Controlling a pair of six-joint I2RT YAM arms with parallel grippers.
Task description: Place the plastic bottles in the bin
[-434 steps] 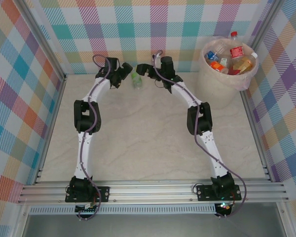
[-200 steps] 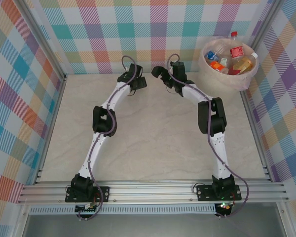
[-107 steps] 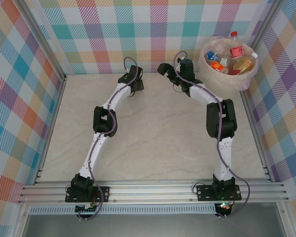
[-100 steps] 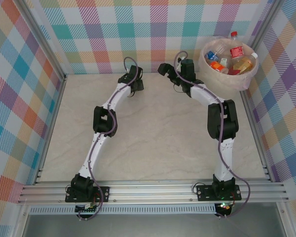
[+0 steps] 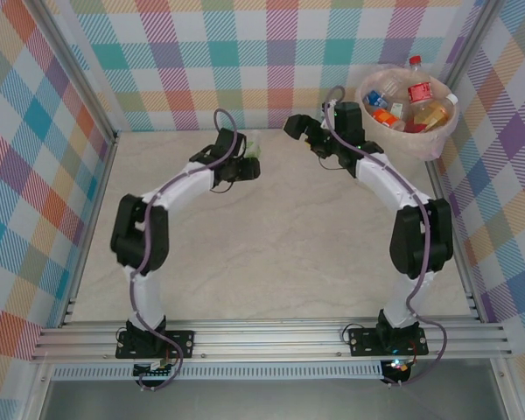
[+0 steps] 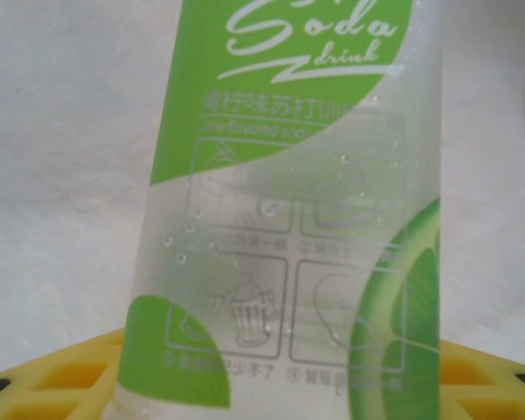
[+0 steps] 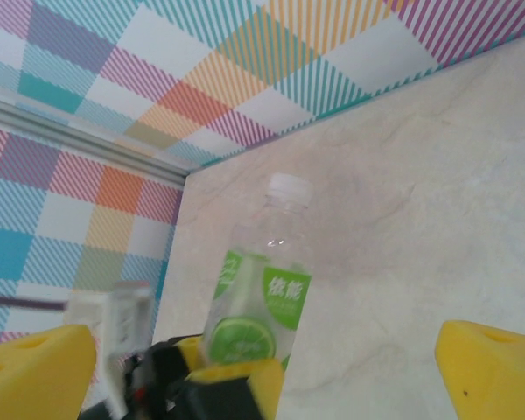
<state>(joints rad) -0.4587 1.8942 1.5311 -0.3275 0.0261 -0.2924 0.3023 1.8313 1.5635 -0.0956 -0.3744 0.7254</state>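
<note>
A clear plastic bottle (image 5: 253,145) with a white cap and a green lime label stands between the pads of my left gripper (image 5: 245,164), which is shut on its lower body, near the back middle of the table. In the left wrist view the label (image 6: 289,219) is very close, above a yellow pad (image 6: 61,367). The right wrist view shows the same bottle (image 7: 261,289) upright in the left gripper's pads. My right gripper (image 5: 302,128) hangs open to the bottle's right, its yellow fingers (image 7: 486,363) wide apart. The bin (image 5: 401,140) at the back right holds several bottles (image 5: 417,90).
Checked walls close off the back and both sides, with metal frame posts (image 5: 70,96) at the corners. The right arm's forearm (image 5: 381,171) runs just in front of the bin. Pale marble tabletop (image 5: 271,245) lies between the two arms.
The left gripper has closed on the green-label bottle, and its arm has folded with the elbow swung left. The right arm has swung right, closer to the bin, still open.
</note>
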